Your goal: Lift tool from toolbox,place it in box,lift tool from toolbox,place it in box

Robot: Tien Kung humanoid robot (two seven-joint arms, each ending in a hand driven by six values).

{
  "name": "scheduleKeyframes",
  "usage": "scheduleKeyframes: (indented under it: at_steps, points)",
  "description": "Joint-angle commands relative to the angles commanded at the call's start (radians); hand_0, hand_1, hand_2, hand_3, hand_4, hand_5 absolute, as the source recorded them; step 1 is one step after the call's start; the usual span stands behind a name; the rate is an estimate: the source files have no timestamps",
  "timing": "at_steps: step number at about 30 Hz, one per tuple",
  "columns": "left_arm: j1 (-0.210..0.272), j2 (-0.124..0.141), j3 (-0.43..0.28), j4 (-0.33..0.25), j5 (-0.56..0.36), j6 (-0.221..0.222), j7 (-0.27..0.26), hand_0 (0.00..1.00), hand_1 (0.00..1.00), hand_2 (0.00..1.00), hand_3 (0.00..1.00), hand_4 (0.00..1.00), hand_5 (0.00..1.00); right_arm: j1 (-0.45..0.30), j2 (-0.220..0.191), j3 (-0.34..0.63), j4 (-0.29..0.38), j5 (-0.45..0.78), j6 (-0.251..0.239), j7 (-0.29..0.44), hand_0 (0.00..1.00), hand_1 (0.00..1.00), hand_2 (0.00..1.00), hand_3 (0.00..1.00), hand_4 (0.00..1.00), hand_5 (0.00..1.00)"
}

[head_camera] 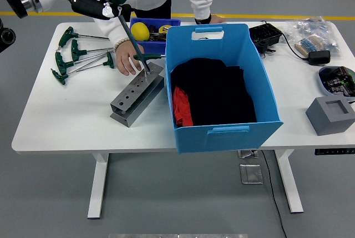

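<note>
My left hand [101, 2] is raised over the table's far left and shut on a green T-handle tool [131, 37]. The tool's steel shaft slants down to the right, and its tip hangs just above the far end of the grey metal tool rack [133, 96]. A second green-handled tool [147, 58] stands in that far end. A person's hand [128, 58] rests on the table beside the rack's far end. The big blue box [265, 85] stands right of the rack with black and red cloth inside.
Several green T-handle tools [72, 55] lie at the table's far left. A small blue tray [138, 44] with a yellow object sits behind the rack. A grey foam block [331, 115], a black device [265, 35] and bags lie at the right.
</note>
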Motion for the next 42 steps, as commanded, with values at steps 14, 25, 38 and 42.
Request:
scheduleKeyframes:
  at_steps: [14,25,38,42]
  points:
    - [0.001,-0.2,0.047,0.005,-0.065,0.009,0.017,0.144,0.002,0.002,0.012,0.628,0.454,-0.009,0.003,-0.017,0.0,-0.008,0.001,-0.009,0.672,0.661,0.745,0.649,0.936,0.722]
    - [-0.022,-0.36,0.194,0.134,-0.061,0.03,0.013,0.154,0.002,0.002,0.015,0.622,0.446,0.001,-0.002,-0.054,0.0,0.015,0.002,-0.003,0.672,0.661,0.745,0.649,0.937,0.723]
    - [-0.061,-0.491,0.297,0.275,-0.116,-0.001,0.012,0.202,0.049,0.092,0.116,0.64,0.412,0.015,-0.013,-0.064,0.0,0.014,0.0,0.003,0.673,0.659,0.744,0.649,0.936,0.721]
    - [-0.071,-0.532,0.331,0.291,-0.118,-0.01,0.018,0.214,0.058,0.101,0.13,0.652,0.403,0.017,-0.017,-0.074,0.0,0.018,-0.001,0.004,0.673,0.658,0.744,0.646,0.936,0.721]
